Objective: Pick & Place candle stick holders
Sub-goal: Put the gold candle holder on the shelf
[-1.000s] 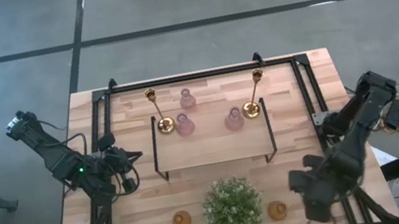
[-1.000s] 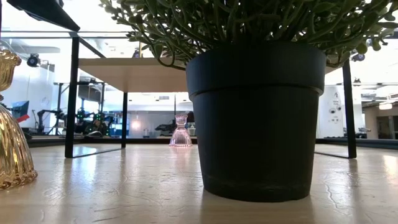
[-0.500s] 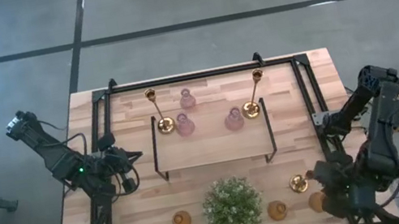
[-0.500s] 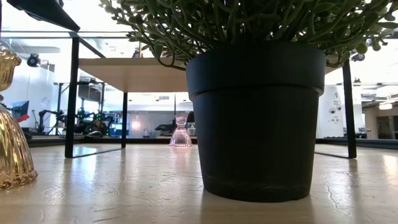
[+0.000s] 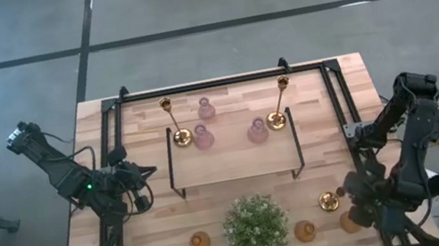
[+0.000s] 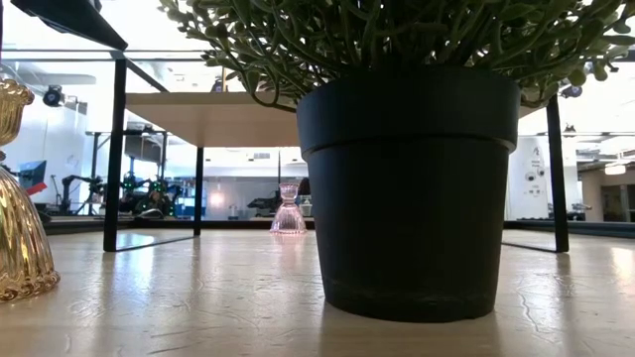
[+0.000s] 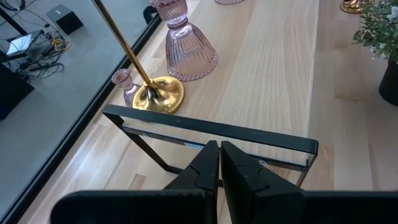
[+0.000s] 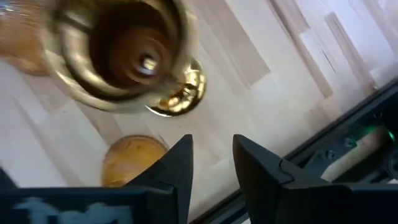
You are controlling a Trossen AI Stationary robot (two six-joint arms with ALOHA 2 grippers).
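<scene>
Overhead view, lower right of the frame: the right end effector (image 5: 363,209) sits at the bench (image 5: 327,113) corner, with a brass candle stick holder (image 5: 329,201) just to its left and an amber glass holder (image 5: 348,221) just beside it, partly under the arm; a second amber holder (image 5: 305,232) stands between these and the green plant (image 5: 255,227); a third amber holder (image 5: 200,242) lies left of the plant; the right arm is plainly the nearer one to this cluster; the brass holder stands upright, its long axis vertical, so in the right wrist view its cup (image 8: 121,56) is seen end-on, just ahead of the fingers (image 8: 261,174); these fingers stand apart with nothing between them; the amber holder (image 8: 134,160) lies just beside one finger

Upper centre of the overhead frame: two pink glass holders (image 5: 203,137) and two further brass sticks (image 5: 276,117) stand on or by the black-framed shelf (image 5: 237,172), with a smaller pink one (image 5: 205,106) behind

Left end effector (image 5: 137,192): idle at the left side of the bench, fingers pressed together, empty

Change from the earlier overhead frames: the right arm has swung from over the front bench area toward the right edge, uncovering the brass holder and the amber one; its fingers have parted; the left arm is unmoved
</scene>
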